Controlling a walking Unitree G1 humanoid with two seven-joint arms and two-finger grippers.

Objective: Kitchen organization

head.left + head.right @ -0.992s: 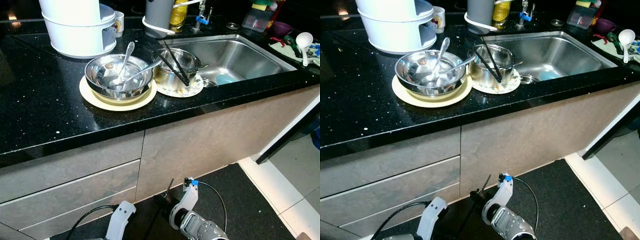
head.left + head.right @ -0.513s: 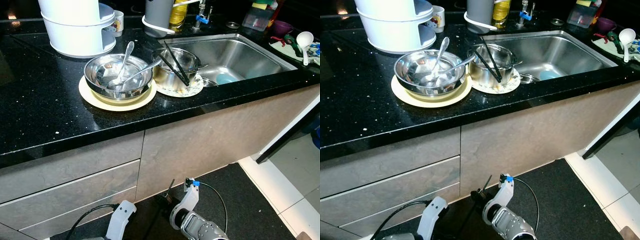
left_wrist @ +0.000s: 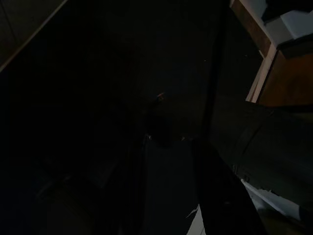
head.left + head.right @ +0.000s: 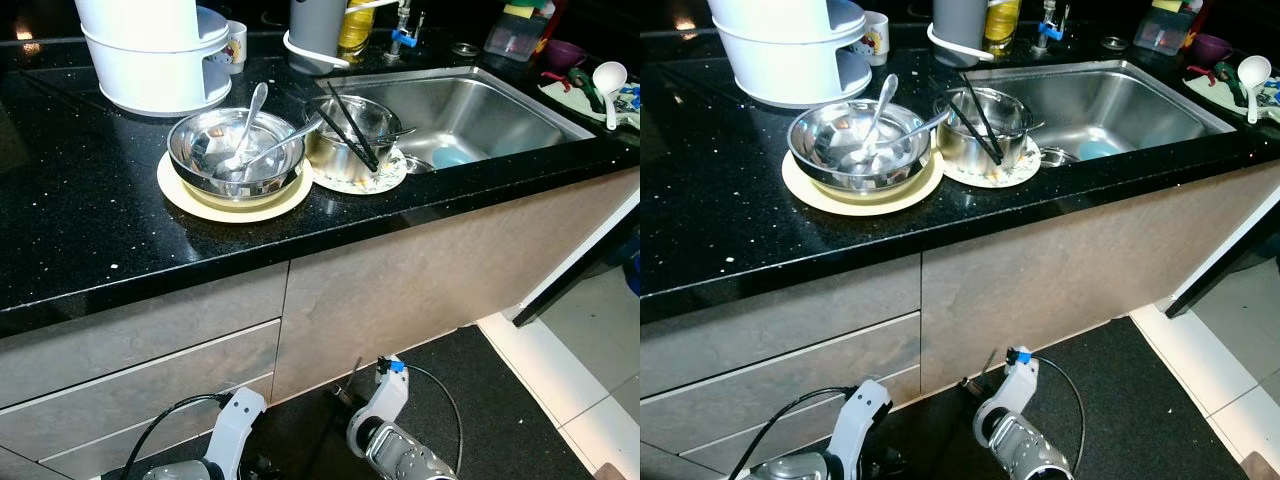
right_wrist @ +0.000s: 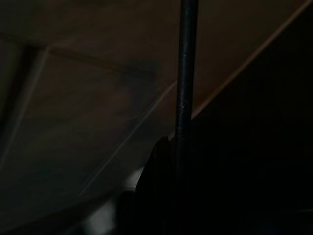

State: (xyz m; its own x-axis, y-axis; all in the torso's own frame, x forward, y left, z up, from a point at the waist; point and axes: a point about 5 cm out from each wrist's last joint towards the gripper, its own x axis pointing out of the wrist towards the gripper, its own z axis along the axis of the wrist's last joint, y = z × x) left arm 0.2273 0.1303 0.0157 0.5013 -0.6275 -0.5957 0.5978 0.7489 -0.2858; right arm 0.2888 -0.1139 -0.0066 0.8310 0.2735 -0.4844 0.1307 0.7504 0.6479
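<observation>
At the bottom of the frame our left gripper (image 4: 335,425) and right gripper (image 4: 352,378) hang low before the cabinet drawers (image 4: 140,375) — we cannot tell whether either is open or closed. Further up, left of centre on the black counter (image 4: 70,215), a steel bowl (image 4: 236,153) with spoons (image 4: 250,120) sits on a cream plate (image 4: 235,200), beside a small pot (image 4: 350,135) holding black chopsticks (image 4: 350,125). Beyond, upper right — the sink (image 4: 470,110).

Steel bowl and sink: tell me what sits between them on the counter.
Between the steel bowl and the sink sits a small steel pot on a patterned plate, black chopsticks resting across it. Both eye views show this.
</observation>
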